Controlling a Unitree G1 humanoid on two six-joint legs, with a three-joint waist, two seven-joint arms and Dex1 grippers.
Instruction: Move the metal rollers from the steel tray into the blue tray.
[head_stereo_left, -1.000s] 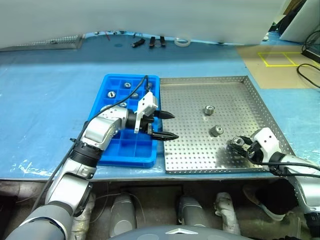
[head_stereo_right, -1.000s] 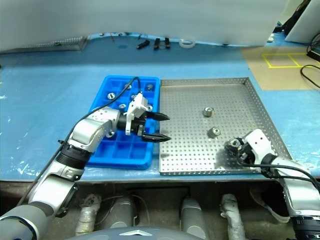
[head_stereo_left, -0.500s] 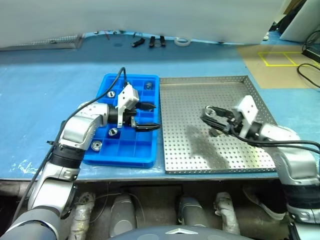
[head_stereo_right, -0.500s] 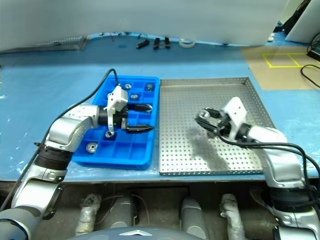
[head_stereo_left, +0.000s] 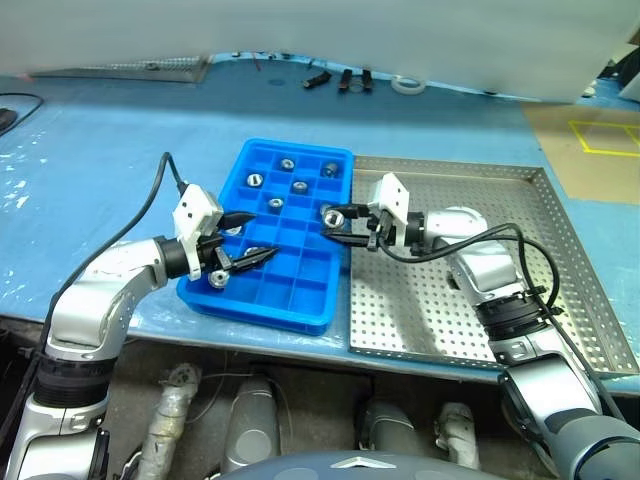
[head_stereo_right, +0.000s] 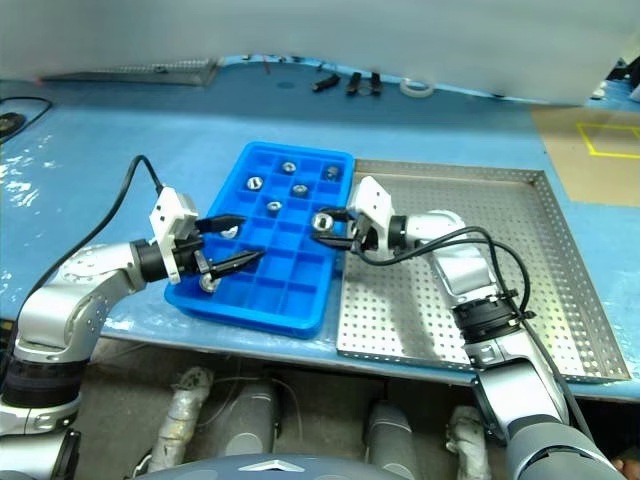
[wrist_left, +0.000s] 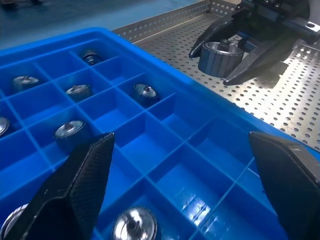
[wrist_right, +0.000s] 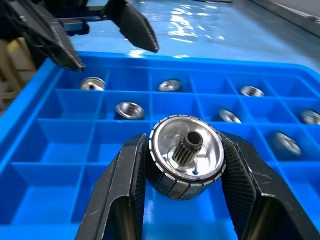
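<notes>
I see the blue plastic-covered tabletop (head_stereo_left: 110, 160) carrying the large square silver-grey steel tray with the perforated floor (head_stereo_left: 480, 310), and touching its left rim the narrower bright blue plastic tray split into small square compartments (head_stereo_left: 300, 290). My right gripper (head_stereo_left: 335, 218) reaches left across the steel tray's left rim to the blue tray's right edge, its black fingers (wrist_right: 120, 195) pinching one short shiny metal roller (wrist_right: 186, 155) by its ribbed sides, a small toothed hub facing the wrist camera; the roller hangs above the compartments on that right side, clear of the grid. My left gripper (head_stereo_left: 240, 240) hovers over the blue tray's left side, its two black fingers (wrist_left: 80, 180) spread wide and holding nothing. Other silver rollers (head_stereo_left: 300, 185) sit one to a cell in the blue tray, mostly in the far rows and along the left side. At the tabletop's far edge lie a white tape ring (head_stereo_left: 406, 86) and a few small dark objects (head_stereo_left: 345, 78).
</notes>
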